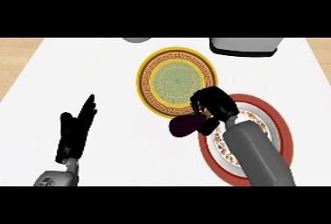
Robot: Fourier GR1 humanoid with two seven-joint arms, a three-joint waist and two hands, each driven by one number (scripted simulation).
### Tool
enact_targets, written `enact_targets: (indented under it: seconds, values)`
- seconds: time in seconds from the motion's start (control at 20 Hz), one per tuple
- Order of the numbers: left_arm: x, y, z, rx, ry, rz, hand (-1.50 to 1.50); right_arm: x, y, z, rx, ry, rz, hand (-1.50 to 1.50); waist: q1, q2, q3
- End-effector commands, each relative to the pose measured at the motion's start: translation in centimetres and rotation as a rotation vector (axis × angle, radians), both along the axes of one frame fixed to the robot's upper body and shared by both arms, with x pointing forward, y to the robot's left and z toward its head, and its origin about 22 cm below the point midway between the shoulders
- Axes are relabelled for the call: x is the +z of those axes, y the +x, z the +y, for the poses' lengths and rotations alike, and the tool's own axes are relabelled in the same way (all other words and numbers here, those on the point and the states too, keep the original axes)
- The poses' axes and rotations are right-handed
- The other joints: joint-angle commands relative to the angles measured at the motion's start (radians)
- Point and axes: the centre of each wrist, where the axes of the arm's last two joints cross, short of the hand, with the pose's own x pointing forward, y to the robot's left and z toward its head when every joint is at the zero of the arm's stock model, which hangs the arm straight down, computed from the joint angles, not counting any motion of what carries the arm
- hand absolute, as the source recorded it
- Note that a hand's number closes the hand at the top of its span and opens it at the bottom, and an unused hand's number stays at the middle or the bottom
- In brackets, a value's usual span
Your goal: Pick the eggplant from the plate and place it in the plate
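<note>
A dark purple eggplant (186, 125) hangs under my right hand (212, 105), whose fingers and thumb curl round its upper end. It sits over the white counter between two plates. The red-rimmed plate (279, 127) with a floral border lies at the right, partly hidden by my right forearm. The yellow-rimmed plate (176, 81) with a green centre lies just beyond and left of the hand, with nothing on it. My left hand (74, 129) rests at the lower left, fingers straight and pointing up.
A grey container (245, 45) stands at the back right edge. A small grey object (137, 39) peeks in at the top centre. Wooden counter (16, 61) shows on both sides of the white surface.
</note>
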Motion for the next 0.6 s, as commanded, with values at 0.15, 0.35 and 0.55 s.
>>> enact_targets:
  seconds: [0.15, 0.35, 0.55]
  values:
    - [-0.2, 0.6, -1.4, -0.022, 0.017, -0.008, 0.00, 5.7, -2.5, 12.4, 0.017, -0.006, -0.236, 1.50, 0.020, 0.004, 0.004]
    - [0.4, 0.6, 0.1, -0.012, 0.008, 0.007, 0.00, 9.3, -3.2, 14.5, -0.091, 0.139, -0.368, 1.50, -0.008, 0.002, 0.004]
    - [-0.3, 0.5, 0.8, 0.019, 0.009, -0.011, 0.00, 11.6, -3.9, 17.1, -0.201, 0.163, -0.445, 1.50, -0.017, 0.005, 0.003]
